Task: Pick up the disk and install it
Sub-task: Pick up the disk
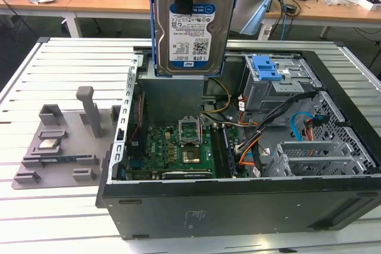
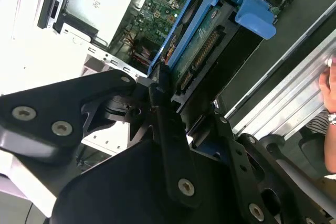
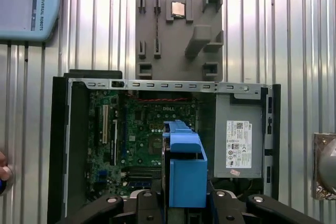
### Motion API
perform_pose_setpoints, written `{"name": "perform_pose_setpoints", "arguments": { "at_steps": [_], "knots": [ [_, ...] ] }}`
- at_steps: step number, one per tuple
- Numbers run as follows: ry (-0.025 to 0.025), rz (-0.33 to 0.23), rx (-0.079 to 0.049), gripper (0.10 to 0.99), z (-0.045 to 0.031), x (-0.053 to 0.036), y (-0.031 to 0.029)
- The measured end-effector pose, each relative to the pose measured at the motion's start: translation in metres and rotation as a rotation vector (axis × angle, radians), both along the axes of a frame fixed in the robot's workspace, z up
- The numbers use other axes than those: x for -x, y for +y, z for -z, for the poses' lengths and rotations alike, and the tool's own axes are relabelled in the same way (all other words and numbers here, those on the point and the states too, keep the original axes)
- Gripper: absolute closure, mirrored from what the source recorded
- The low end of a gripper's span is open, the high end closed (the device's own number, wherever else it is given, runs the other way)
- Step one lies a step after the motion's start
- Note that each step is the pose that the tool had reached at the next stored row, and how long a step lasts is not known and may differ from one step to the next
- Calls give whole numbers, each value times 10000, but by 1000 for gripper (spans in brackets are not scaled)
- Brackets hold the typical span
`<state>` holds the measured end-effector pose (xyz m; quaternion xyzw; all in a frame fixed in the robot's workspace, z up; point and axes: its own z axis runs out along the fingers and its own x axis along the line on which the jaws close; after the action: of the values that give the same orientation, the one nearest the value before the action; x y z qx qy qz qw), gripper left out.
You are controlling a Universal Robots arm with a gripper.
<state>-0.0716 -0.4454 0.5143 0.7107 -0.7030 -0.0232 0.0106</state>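
Hanging over the open case [image 1: 238, 206], apart from the cage [image 1: 271, 84] on the exterior view's right, the disk [image 1: 191, 28] stood upright. Gripper [image 2: 159, 85] pinched its top edge. Judged: carry called for a firm hold, disk square to cage, clear of cables [image 1: 280, 111].
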Motion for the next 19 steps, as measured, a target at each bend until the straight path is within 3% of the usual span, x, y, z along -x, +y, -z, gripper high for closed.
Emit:
{"name": "perform_pose_setpoints", "arguments": {
  "at_steps": [19],
  "knots": [
    [1, -1, 0, 722, 5, 0, -333]
  ]
}}
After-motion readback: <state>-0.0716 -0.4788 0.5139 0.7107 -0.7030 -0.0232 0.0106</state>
